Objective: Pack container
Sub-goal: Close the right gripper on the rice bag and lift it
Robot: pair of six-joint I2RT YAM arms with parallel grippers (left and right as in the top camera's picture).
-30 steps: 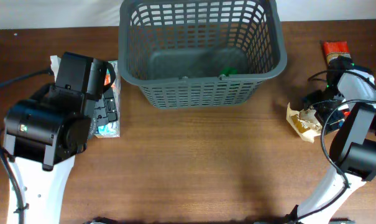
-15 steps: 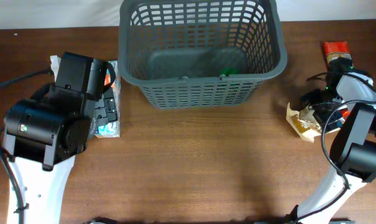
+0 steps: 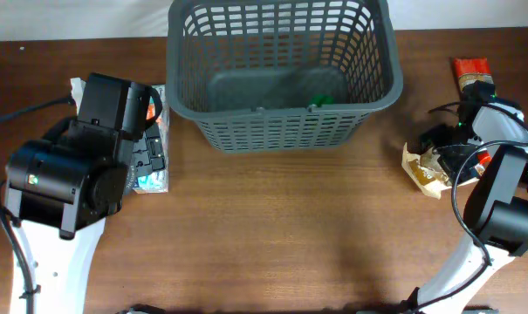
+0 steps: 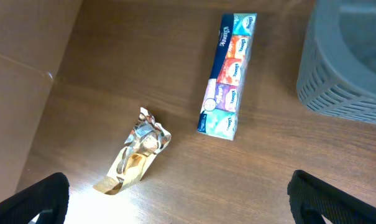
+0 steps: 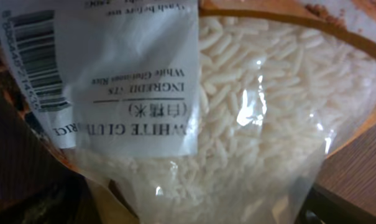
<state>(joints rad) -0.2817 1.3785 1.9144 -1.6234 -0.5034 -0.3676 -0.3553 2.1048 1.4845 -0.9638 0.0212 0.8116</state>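
Overhead: the container sits upright at the far middle of the table, mouth up; a small green item lies inside by the front wall, right of centre; the left gripper hangs over a tissue pack just left of the container, jaws spread, gripping nothing; the right gripper is down at a rice bag on the right side, well apart from the container; a red packet lies beyond it, near the far right edge.

Left wrist: the fingertips show only as dark tips in the two bottom corners, wide apart, nothing between them; the tissue pack lies flat ahead, a row of coloured packets; a crumpled gold foil wrapper lies left of it, not touching; the container's corner shows at top right, near the pack but apart.

Right wrist: the rice bag fills the frame; clear film, white grains, white label with barcode reading upside down; jaws released wide; can't tell if the pads touch the bag.
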